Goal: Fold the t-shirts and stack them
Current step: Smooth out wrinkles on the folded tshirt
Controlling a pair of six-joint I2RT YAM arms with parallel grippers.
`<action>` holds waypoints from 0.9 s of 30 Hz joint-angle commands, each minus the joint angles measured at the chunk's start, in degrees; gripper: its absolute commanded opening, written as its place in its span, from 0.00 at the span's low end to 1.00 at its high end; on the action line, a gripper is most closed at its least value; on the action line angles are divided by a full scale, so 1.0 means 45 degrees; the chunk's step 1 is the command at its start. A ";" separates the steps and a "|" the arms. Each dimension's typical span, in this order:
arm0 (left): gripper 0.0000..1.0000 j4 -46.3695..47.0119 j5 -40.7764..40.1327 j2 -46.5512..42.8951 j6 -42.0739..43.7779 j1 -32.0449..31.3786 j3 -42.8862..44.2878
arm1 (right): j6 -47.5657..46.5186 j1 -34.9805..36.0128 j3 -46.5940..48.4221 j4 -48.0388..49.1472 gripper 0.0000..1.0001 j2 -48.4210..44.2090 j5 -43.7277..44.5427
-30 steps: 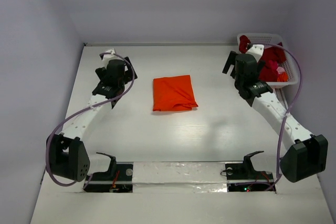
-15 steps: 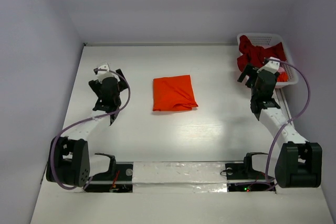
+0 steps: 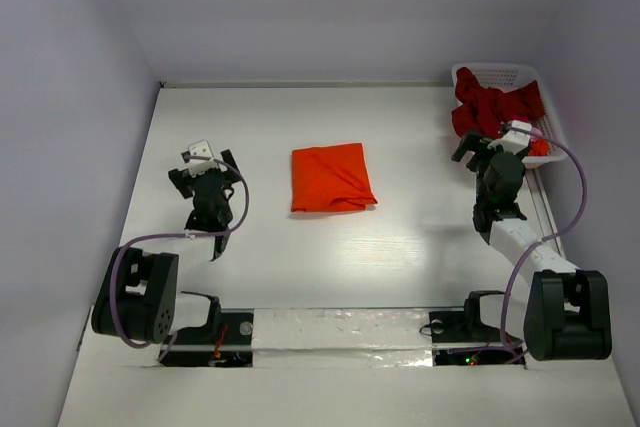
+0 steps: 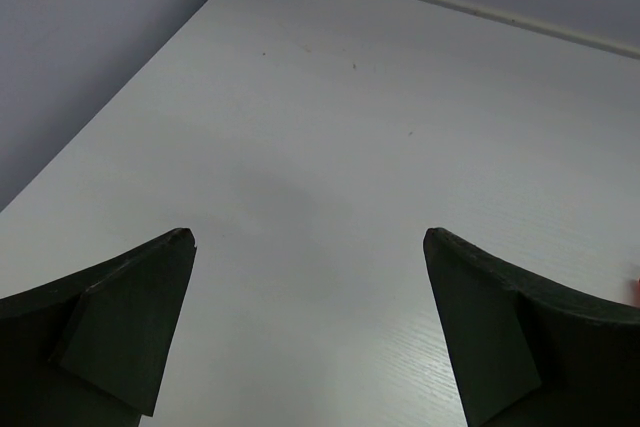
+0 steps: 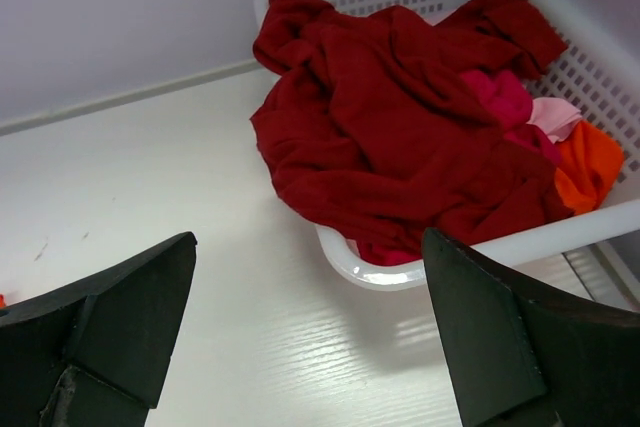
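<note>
T-shirts: one bright orange-red cloth t-shirt (image 3: 333, 178) lies folded flat at mid-table, between the two arms and well apart from both; only the top camera shows it to you whole. The dark crimson t-shirts (image 5: 400, 137) lie heaped in the white plastic lattice basket (image 5: 470, 247) at the far right corner; the right wrist view and the top camera both show you pink cloth (image 5: 553, 115) and orange cloth (image 5: 590, 162) beside them. Right gripper (image 5: 310, 237): jaws spread wide, empty, short of the basket. Left gripper (image 4: 310, 237): likewise spread, holding nothing, over the white table (image 4: 330, 127)
</note>
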 commanded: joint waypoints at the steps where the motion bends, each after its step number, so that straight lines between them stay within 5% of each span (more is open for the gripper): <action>1: 0.99 0.2174 0.0760 0.0375 0.0788 -0.0020 0.0005 | -0.0498 0.0012 0.0149 0.0416 1.00 -0.0310 0.1151; 5: 0.99 0.2450 0.0724 0.0395 0.0789 -0.0020 -0.0093 | -0.0363 0.0012 -0.0122 0.1133 1.00 -0.0679 0.1431; 8: 0.99 0.2724 0.1463 0.0745 0.1352 0.0097 0.0159 | -0.0477 0.0012 -0.1332 0.3746 1.00 -0.1052 0.0535; 13: 0.99 0.2879 0.1195 0.1040 0.1279 0.0097 0.0318 | -0.1178 0.0012 -0.0924 0.5370 1.00 0.0430 -0.1632; 15: 0.99 0.3132 0.1153 0.0942 0.1296 0.0097 0.0123 | -0.0776 0.0012 -0.0905 0.5530 1.00 0.0898 -0.0976; 21: 0.99 0.6464 0.0900 0.1820 0.2232 0.0097 -0.0795 | -0.1163 0.0012 -0.2506 0.8676 1.00 0.1681 -0.1617; 27: 0.99 0.5456 0.1973 0.1938 0.1433 0.0800 -0.0346 | -0.1182 0.0012 -0.2874 0.9412 1.00 0.1564 -0.1831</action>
